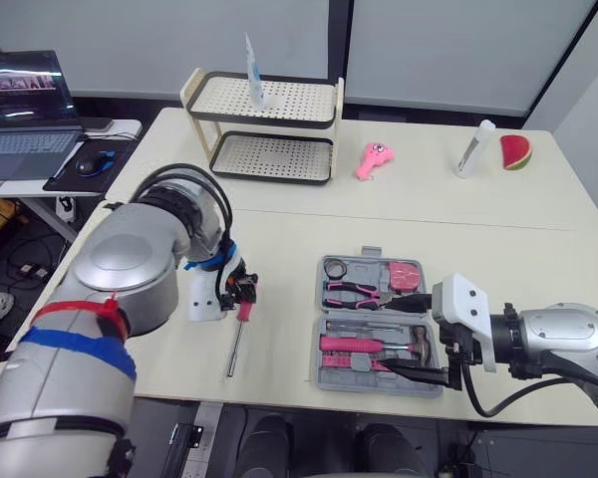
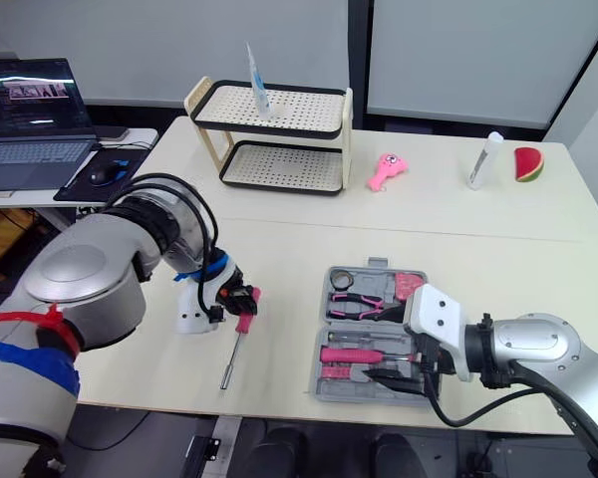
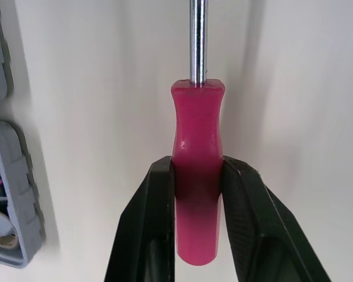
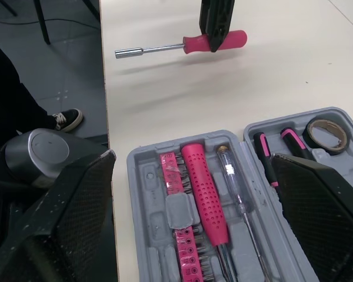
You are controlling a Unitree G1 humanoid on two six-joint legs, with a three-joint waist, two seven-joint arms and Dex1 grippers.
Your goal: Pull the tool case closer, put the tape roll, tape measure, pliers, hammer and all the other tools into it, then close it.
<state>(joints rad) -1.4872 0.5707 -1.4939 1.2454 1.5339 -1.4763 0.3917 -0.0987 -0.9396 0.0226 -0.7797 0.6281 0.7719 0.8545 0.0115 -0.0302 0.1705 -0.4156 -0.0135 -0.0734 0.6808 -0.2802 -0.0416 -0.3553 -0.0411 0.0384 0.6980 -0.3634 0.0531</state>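
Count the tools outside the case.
1: the pink-handled driver, clamped in the left gripper, to the left of the case. The left arm may hide others.

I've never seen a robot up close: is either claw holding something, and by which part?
The left claw pinches the pink-handled screwdriver by its handle. The right claw is open over the tool case, holding nothing.

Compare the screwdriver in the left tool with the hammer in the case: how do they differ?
The screwdriver is clamped by its handle in the left tool, outside the tool case; the hammer lies seated in the case, ungripped. The screwdriver's handle is smooth, the hammer's dimpled. Both have pink handles.
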